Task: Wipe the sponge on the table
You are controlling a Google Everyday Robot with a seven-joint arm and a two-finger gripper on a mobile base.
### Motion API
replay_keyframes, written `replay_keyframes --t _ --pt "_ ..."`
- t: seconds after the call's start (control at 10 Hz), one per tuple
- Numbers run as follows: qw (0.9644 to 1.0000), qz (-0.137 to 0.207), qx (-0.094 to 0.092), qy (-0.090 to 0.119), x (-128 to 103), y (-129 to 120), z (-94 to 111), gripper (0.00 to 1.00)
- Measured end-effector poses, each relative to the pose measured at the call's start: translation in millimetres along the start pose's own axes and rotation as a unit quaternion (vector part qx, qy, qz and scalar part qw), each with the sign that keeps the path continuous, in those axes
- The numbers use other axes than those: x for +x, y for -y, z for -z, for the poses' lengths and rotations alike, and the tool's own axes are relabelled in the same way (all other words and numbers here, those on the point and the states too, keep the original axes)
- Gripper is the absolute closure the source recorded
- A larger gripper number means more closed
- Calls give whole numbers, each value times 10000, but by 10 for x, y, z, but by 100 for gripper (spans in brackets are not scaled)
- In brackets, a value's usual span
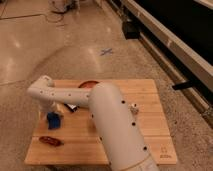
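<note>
The thick white arm (117, 132) fills the near foreground and is cut off at the bottom edge, so its base is out of view, and it hides a wide strip of the table (150, 125), a light wooden top of butcher-block slats. Near the table's front right corner sits a small logo mark (163, 153), too faint to read. Toward the front left corner lies a dark red oblong object (51, 141), clear of everything else. Just behind it is the blue sponge (54, 121), resting on the left part of the tabletop. The gripper (53, 114) comes down onto the sponge from directly above, at the end of a forearm that bends left and then drops. It covers the sponge's top, and whether it is clamped on the sponge or only pressing against it cannot be told. Just right of the gripper, a flat black, white and red box (70, 108) shows only as a sliver under the forearm, with no print legible on it. A small pale object (134, 108) beside the arm's right flank is too blurred to identify. At the far edge, a reddish round dish (89, 84) is partly hidden by the arm. Beyond the table, the speckled floor carries a blue X mark (106, 51), and a dark box (131, 30) stands by the wall.
</note>
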Motion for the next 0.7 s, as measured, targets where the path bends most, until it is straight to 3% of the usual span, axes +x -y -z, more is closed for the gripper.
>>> replay_keyframes --t 0.5,0.7 --pt "9999 99 -101 15 -20 60 29 88" --pt "9998 61 -182 27 -61 -23 58 100"
